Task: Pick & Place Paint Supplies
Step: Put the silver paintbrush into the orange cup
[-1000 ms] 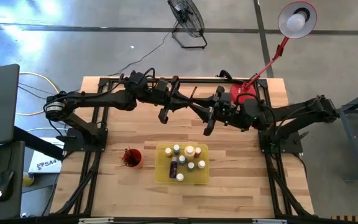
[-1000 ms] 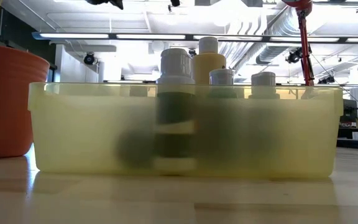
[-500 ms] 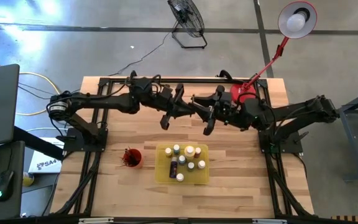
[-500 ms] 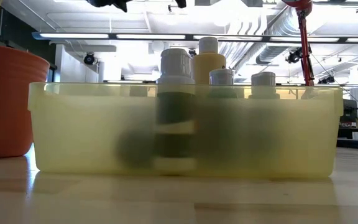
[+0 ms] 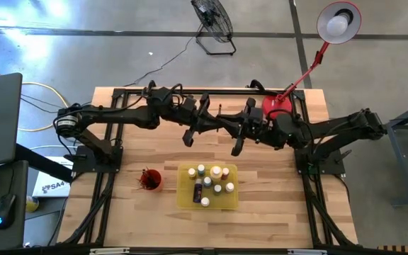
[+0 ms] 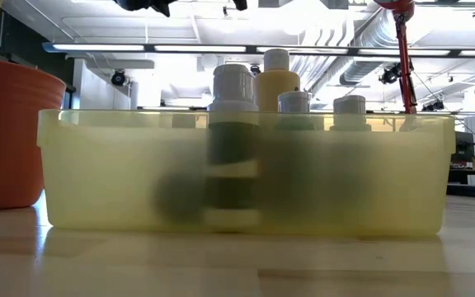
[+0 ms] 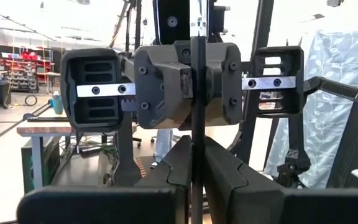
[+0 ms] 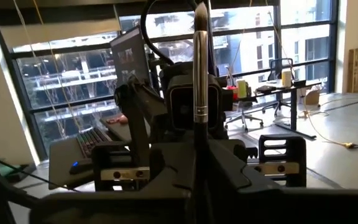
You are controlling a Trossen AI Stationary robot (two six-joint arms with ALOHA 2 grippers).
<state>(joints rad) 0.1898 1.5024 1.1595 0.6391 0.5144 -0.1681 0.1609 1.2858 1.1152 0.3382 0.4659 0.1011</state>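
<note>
Two grippers meet in mid-air above the back of the desk (image 5: 261,184), nose to nose; the left gripper (image 7: 191,163) was already close to the right gripper (image 8: 197,163) a second ago, and the right jaws, half open a moment ago, have just clenched; the left jaws are likewise clenched. Between both pairs of jaws runs one paintbrush (image 8: 199,74), so each gripper now grasps the same brush; judged from this, a hand-over is at its midpoint, and the next step would call for one pair of jaws to release before the arms part, or the brush could be bent or pulled askew.

The paintbrush is a thin dark shaft with a pale metal ferrule, standing crosswise to both grippers; in the left wrist view it shows as a narrow dark line (image 7: 192,118) crossing the face of the opposite gripper, with the shiny ferrule at the top.

Other supplies lie well below the jaws and apart from them: small paint bottles (image 5: 211,184) with pale caps stand upright in the yellow tray (image 5: 184,198); beside the tray a red cup (image 5: 149,179) holds a few thin dark objects, probably more brushes, though they are too small to tell.
</note>
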